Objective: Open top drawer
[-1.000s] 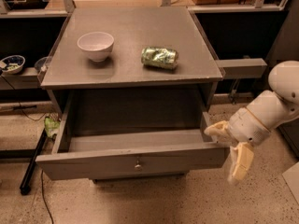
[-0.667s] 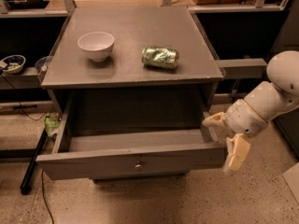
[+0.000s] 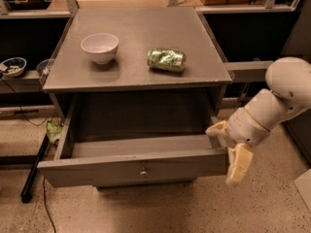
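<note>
Grey top drawer [image 3: 131, 166], nearest: standing pulled well out from under the desk [image 3: 146, 30], small metal knob [image 3: 144, 171] at front centre; we are seeing it holding the same place as a second ago. Gripper [image 3: 223, 154]: hanging at the drawer's right front corner, jaws spread and gripping nothing, drifting slightly inward. We are judging the opening done and the arm edging inward. Farther, resting on the desk: white bowl [image 3: 99, 46] and crushed green can [image 3: 166, 60], well apart.
</note>
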`<state>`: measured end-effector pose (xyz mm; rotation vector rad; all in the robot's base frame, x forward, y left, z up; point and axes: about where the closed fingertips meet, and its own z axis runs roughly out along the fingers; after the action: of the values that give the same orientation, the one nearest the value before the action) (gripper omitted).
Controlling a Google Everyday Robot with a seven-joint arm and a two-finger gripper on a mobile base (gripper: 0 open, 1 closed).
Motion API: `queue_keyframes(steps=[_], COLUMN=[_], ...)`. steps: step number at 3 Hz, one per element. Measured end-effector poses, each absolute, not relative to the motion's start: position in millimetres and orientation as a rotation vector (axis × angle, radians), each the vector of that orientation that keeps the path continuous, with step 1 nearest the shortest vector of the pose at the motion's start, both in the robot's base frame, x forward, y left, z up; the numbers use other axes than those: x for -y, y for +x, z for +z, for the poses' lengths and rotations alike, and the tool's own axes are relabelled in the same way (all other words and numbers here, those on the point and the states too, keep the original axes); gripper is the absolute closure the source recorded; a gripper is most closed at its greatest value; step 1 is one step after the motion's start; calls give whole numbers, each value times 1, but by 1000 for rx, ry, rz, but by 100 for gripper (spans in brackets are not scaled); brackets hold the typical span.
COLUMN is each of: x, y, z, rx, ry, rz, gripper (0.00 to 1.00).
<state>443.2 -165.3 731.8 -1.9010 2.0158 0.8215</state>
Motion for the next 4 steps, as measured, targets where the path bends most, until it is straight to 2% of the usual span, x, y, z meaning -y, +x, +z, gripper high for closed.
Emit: queue_keyframes(steps=[4], x=[119], y=[429], z=[685], rx=[-1995], ry=[-2035], rz=[913], gripper=[0])
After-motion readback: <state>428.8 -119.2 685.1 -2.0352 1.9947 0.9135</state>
